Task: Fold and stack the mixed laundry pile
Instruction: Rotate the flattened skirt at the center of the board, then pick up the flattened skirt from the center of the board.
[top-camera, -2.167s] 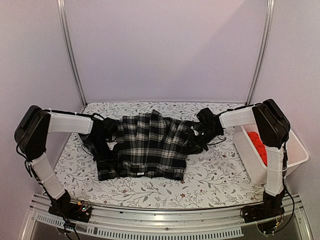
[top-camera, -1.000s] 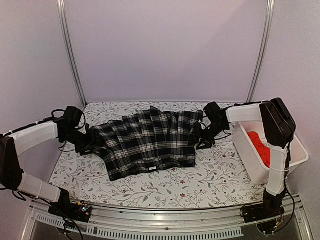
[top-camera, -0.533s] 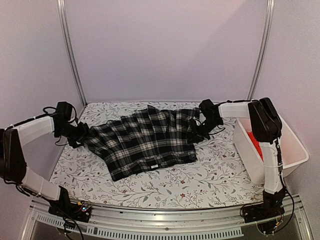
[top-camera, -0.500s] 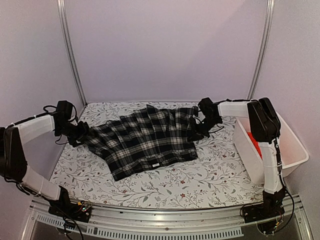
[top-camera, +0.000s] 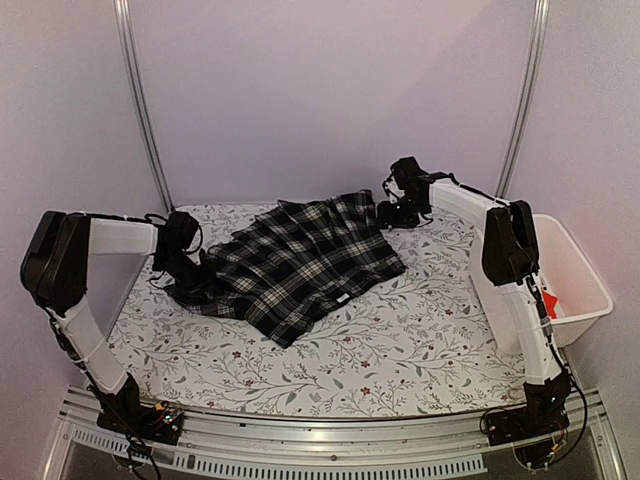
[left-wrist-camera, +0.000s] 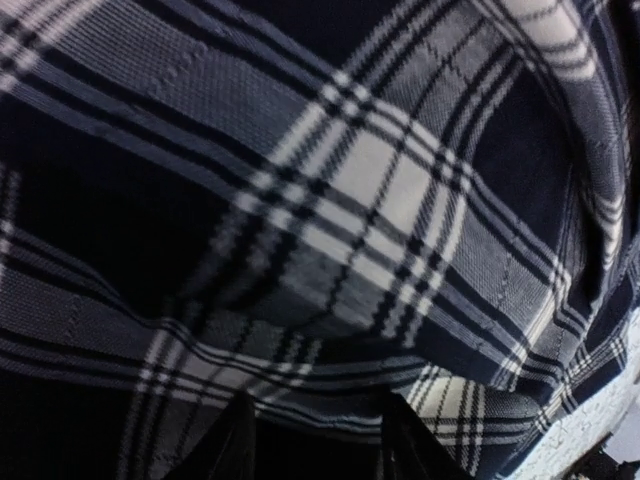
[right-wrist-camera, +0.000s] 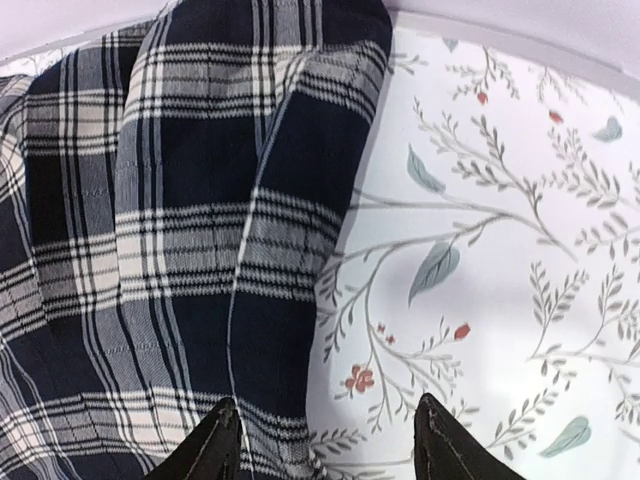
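Near-left, my left end effector (top-camera: 192, 272) sat buried in the plaid garment (top-camera: 300, 262); I couldn't tell its grip. The garment had swung diagonal, flatter on the surface (top-camera: 420, 340). Far right end effector (top-camera: 396, 206) had fingers apart at the corner. I judged no fold started.

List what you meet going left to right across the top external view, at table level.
left gripper → plaid garment → right gripper at the garment's far right corner → white basket
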